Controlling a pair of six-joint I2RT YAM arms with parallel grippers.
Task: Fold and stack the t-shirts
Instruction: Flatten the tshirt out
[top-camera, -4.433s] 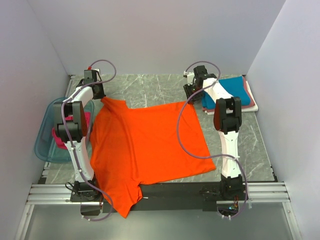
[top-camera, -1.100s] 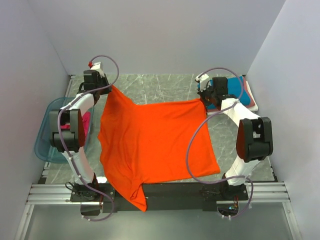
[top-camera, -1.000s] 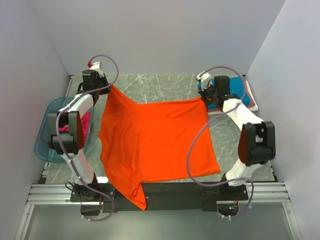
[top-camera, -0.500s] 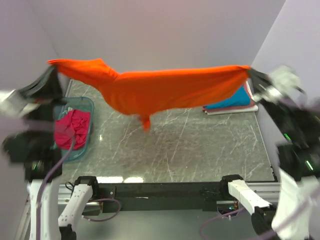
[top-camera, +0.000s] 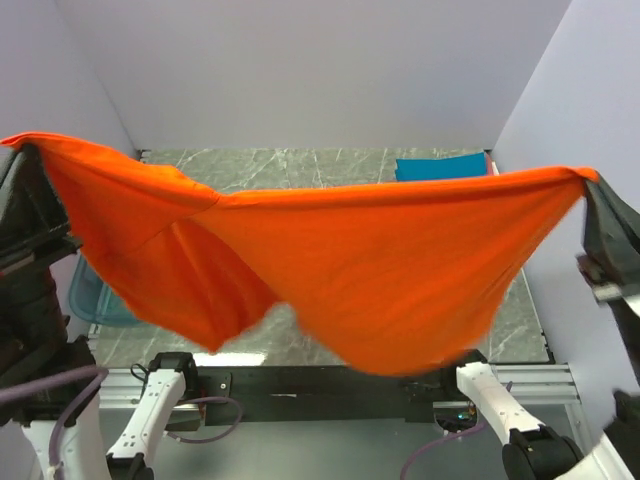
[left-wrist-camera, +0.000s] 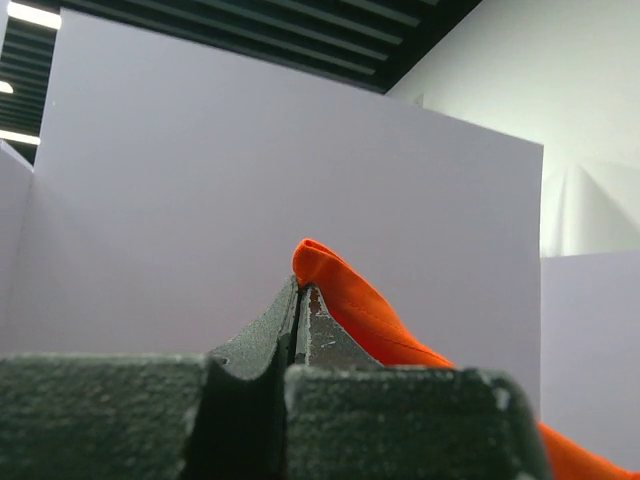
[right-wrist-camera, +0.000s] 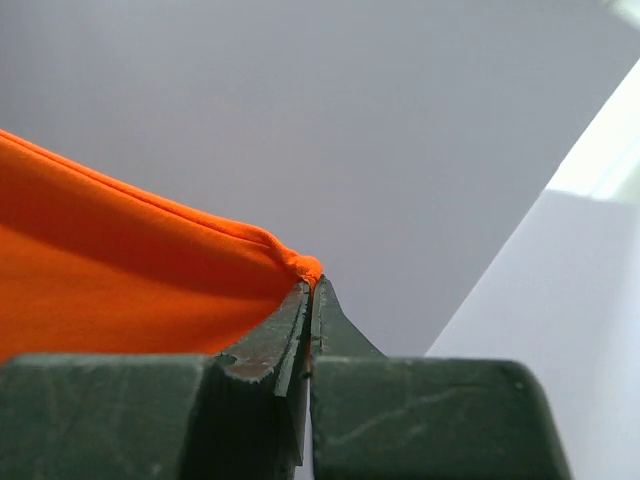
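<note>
A bright orange t-shirt (top-camera: 370, 270) hangs high in the air, stretched between both arms close to the top camera. My left gripper (top-camera: 20, 148) is shut on its left corner, and the wrist view shows orange cloth (left-wrist-camera: 340, 290) pinched at the tips of the left gripper (left-wrist-camera: 298, 288). My right gripper (top-camera: 588, 182) is shut on the right corner, with the hem (right-wrist-camera: 150, 270) running into the closed tips of the right gripper (right-wrist-camera: 310, 285). The shirt sags in the middle. A folded teal t-shirt (top-camera: 438, 166) shows at the back right behind it.
The translucent blue tub (top-camera: 92, 300) peeks out at the left under the hanging cloth. The marble table (top-camera: 290, 165) shows at the back and in a strip along the front. White walls close in on three sides.
Both arms have lifted the orange shirt off the table and raised it toward the camera, spreading it wider. In the last half second it came nearer and now covers most of the table.
</note>
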